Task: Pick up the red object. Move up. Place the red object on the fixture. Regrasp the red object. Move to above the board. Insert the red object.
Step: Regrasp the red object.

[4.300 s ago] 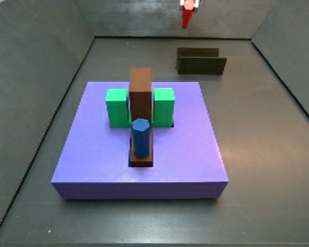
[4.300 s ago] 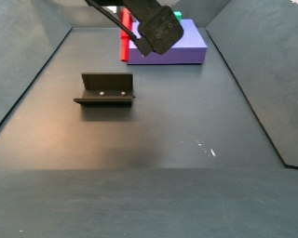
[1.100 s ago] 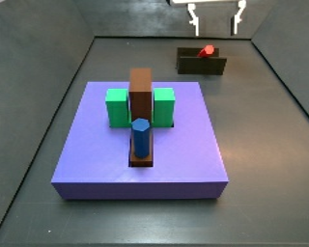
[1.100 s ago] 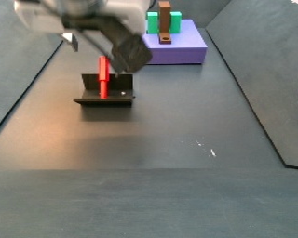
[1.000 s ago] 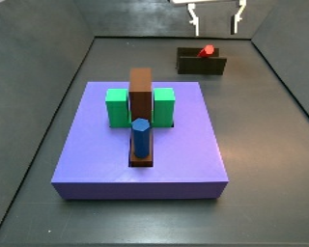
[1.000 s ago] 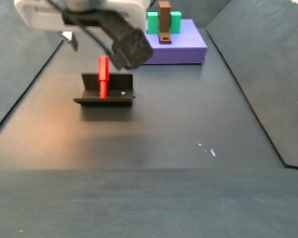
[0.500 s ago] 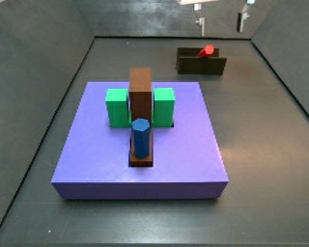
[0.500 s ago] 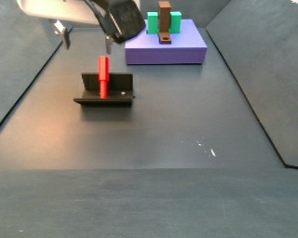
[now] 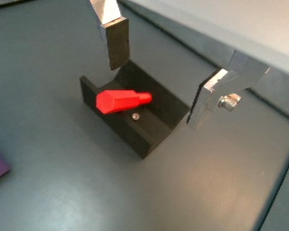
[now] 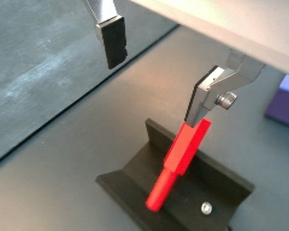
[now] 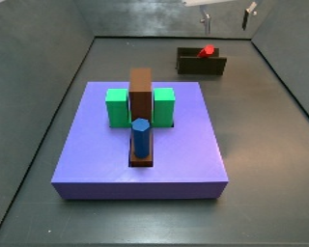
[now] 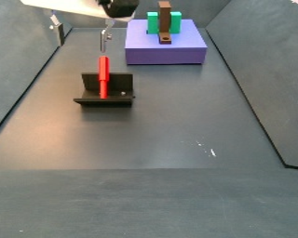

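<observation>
The pincer [image 10: 159, 77] is hanging released, empty, directly above the fixture [image 10: 183, 185], where the red peg [image 10: 177, 165] is leaning against its back wall, long axis slanted, awaiting a regrasp.

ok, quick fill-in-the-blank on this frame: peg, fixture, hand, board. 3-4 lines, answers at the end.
1. The red peg rests in the ____, leaning on its back wall.
2. The hand hangs above the peg with its fingers ____, holding nothing.
3. The blue peg stands on the ____ board.
4. The tall brown block rises between two ____ blocks.

Answers: fixture; open; purple; green
</observation>
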